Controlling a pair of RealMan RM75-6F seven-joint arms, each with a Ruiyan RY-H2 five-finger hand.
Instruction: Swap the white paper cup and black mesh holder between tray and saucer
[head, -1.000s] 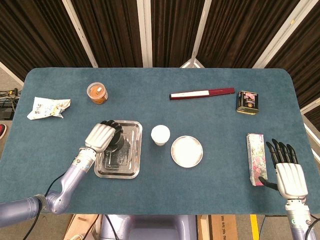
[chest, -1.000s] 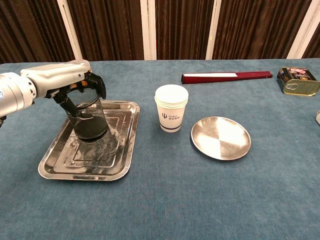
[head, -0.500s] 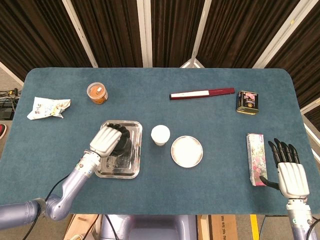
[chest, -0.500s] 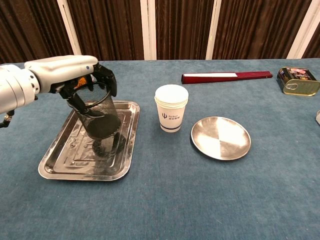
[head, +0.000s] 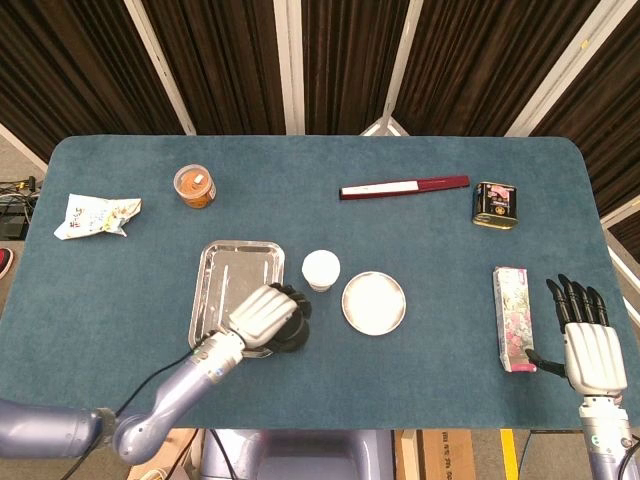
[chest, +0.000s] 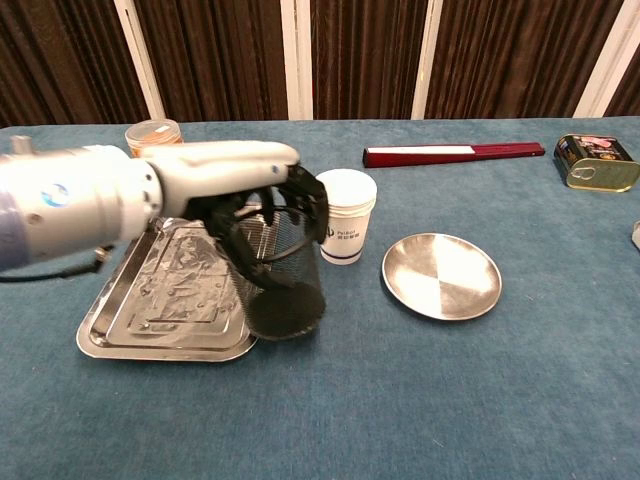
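Left hand (chest: 262, 215) is gripping the black wire-mesh cylinder holder (chest: 282, 282) right beside the white paper cup (chest: 343, 215), so a careless swing could topple that cup.

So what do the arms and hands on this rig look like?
Both hands have a silver-white ribbed back and black fingers: left hand, right hand. The left arm has a glossy silver-lavender shell with a small blue round logo, and a thin black cable runs along the forearm. Little of the right arm shows.
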